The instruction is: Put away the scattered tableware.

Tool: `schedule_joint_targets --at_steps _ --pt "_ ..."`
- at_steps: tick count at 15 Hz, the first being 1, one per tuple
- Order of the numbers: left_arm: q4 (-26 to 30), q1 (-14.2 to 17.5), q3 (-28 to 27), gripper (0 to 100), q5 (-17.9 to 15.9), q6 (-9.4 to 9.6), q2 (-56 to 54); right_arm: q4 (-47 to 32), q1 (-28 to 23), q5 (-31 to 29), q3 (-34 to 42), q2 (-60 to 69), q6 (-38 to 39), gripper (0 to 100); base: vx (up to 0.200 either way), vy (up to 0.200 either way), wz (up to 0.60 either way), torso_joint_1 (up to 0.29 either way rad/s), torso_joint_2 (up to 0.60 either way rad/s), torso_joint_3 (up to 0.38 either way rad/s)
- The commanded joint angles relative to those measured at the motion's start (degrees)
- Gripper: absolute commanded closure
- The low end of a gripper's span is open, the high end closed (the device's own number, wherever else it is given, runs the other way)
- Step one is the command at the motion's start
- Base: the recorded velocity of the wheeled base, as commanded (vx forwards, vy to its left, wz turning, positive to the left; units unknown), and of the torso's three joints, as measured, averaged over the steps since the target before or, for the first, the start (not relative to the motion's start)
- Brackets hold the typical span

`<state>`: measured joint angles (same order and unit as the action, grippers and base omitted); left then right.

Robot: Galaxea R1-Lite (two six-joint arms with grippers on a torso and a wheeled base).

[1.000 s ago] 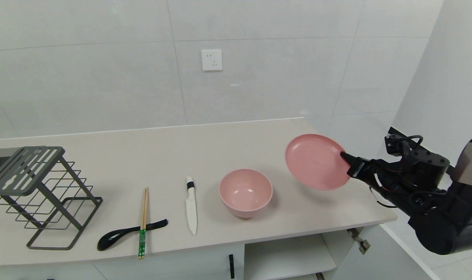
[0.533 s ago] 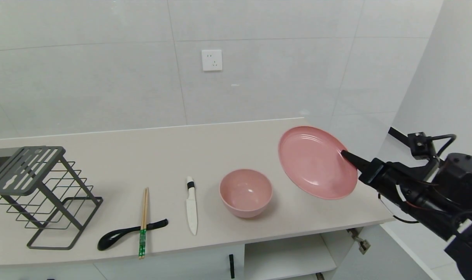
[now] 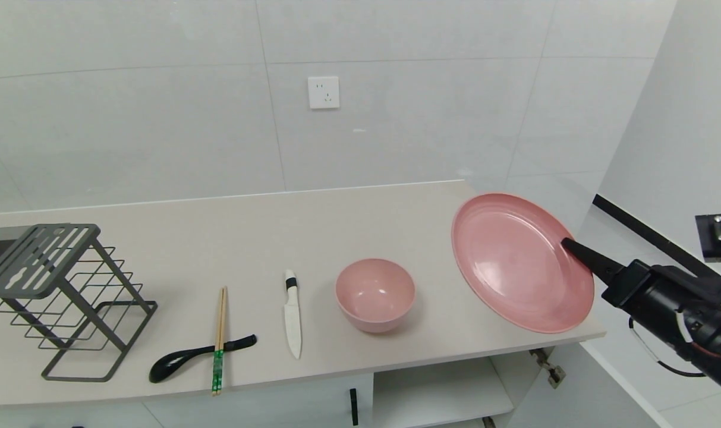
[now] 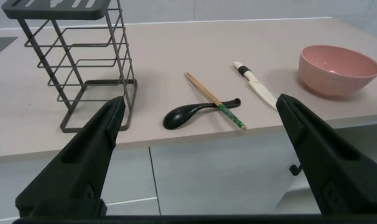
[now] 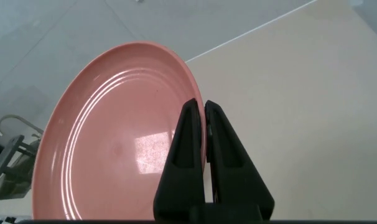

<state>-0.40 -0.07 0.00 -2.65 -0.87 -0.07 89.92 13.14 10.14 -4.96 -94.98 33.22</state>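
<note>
My right gripper (image 3: pixel 565 244) is shut on the rim of the pink plate (image 3: pixel 518 261), holding it tilted above the right end of the counter; its fingers (image 5: pixel 198 134) pinch the plate (image 5: pixel 114 155) edge. A pink bowl (image 3: pixel 375 293) stands on the counter left of the plate. Further left lie a white knife (image 3: pixel 292 315), wooden chopsticks (image 3: pixel 219 339) and a black spoon (image 3: pixel 197 355). My left gripper (image 4: pixel 198 115) is open, held off the counter's front edge, facing the spoon (image 4: pixel 198 113), the chopsticks (image 4: pixel 214 101) and the bowl (image 4: pixel 339 70).
A dark wire dish rack (image 3: pixel 57 291) stands at the counter's left end, also in the left wrist view (image 4: pixel 76 59). A wall socket (image 3: pixel 323 91) is on the tiled wall. An open cabinet shelf (image 3: pixel 440 395) lies under the counter's right part.
The right gripper has lifted the pink plate and carried it right and toward the counter's front, tilting it more upright. The other tableware has stayed in place.
</note>
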Motion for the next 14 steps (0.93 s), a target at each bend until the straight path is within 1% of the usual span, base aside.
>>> schedule_joint_targets --at_steps 1,2,3,5,6,7,8,9,11,12,13,14 --pt "-0.04 -0.01 0.00 0 -0.08 0.07 0.07 0.08 -1.01 0.23 0.39 -0.38 0.00 100 0.000 0.000 0.00 0.000 0.00 0.000" --pt "0.05 -0.01 0.00 0 -0.08 0.43 0.07 0.08 -1.10 0.23 0.39 -1.79 0.00 100 0.000 0.000 0.00 0.000 0.00 0.000" --pt "0.05 -0.01 0.00 0 -0.08 0.34 0.07 0.08 -1.19 0.23 0.39 -3.64 0.00 100 0.000 0.000 0.00 0.000 0.00 0.000" --pt "-0.13 0.07 0.00 0 0.45 -0.54 0.07 0.08 -1.63 0.23 0.22 -5.75 -0.17 100 0.000 0.000 0.00 0.000 0.00 0.000" --pt "-1.79 0.07 0.00 0 0.54 -0.36 0.07 0.08 -2.07 0.23 0.22 -6.01 -0.17 100 0.000 0.000 0.00 0.000 0.00 0.000" --pt "-5.66 0.07 -0.26 0 0.45 -0.19 0.07 0.08 -2.24 0.32 0.22 -6.01 -0.17 100 0.000 0.000 0.00 0.000 0.00 0.000" --pt "-18.93 0.16 -0.79 0 0.36 0.69 0.07 0.08 -3.12 0.32 -0.05 -5.92 -1.23 100 0.000 0.000 0.00 0.000 0.00 0.000" --pt "-19.20 0.16 -0.70 0 0.45 1.22 0.07 0.08 -3.83 0.23 0.04 -5.92 -2.46 100 0.000 0.000 0.00 0.000 0.00 0.000" --pt "-18.41 0.07 -0.18 0 -0.34 1.13 0.07 0.08 -5.23 0.23 0.30 -5.92 -5.80 100 0.000 0.000 0.00 0.000 0.00 0.000" --pt "-16.21 -0.01 -4.13 0 -5.09 0.60 0.60 0.08 -5.49 0.23 0.39 -5.39 -6.59 100 0.000 0.000 0.00 0.000 0.00 0.000" --pt "-14.10 -0.01 -6.94 0 -7.29 -0.54 1.66 0.08 -5.49 0.23 0.39 -5.39 -6.59 100 0.000 0.000 0.00 0.000 0.00 0.000" --pt "-10.32 -0.28 -10.37 0 -8.69 -2.39 3.41 0.08 -5.58 0.32 0.39 -5.39 -6.59 100 0.000 0.000 0.00 0.000 0.00 0.000"
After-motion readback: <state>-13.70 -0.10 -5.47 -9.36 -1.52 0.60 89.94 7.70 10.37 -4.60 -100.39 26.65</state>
